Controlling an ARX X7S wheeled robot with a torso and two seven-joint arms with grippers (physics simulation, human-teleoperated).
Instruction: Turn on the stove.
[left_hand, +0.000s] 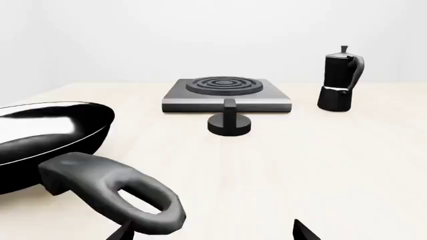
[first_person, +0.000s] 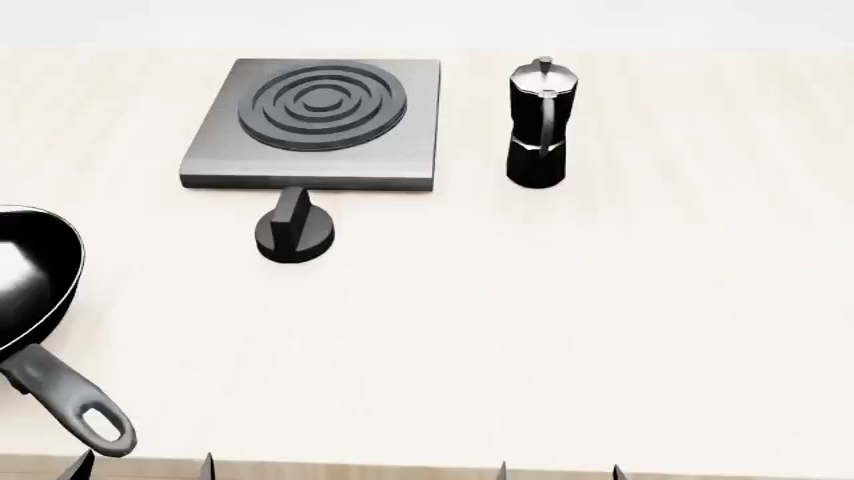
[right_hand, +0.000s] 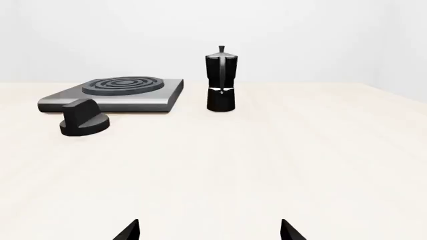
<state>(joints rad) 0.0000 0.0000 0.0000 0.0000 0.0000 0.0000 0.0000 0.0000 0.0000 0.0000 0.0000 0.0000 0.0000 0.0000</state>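
While the frying pan (first_person: 27, 290) lies at my far left, the stove (first_person: 316, 122), a brushed-grey square with dark concentric rings, sits far back on the table (first_person: 561, 330), its finned black knob (first_person: 295, 228) just before it. Both my left fingers (first_person: 144, 467) and right fingers (first_person: 561, 471) are spread, low at the near edge, holding nothing.

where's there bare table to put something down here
The widest bare table lies right of the knob and in front of the moka pot. It is crowded near the stove and the frying pan at the left edge.
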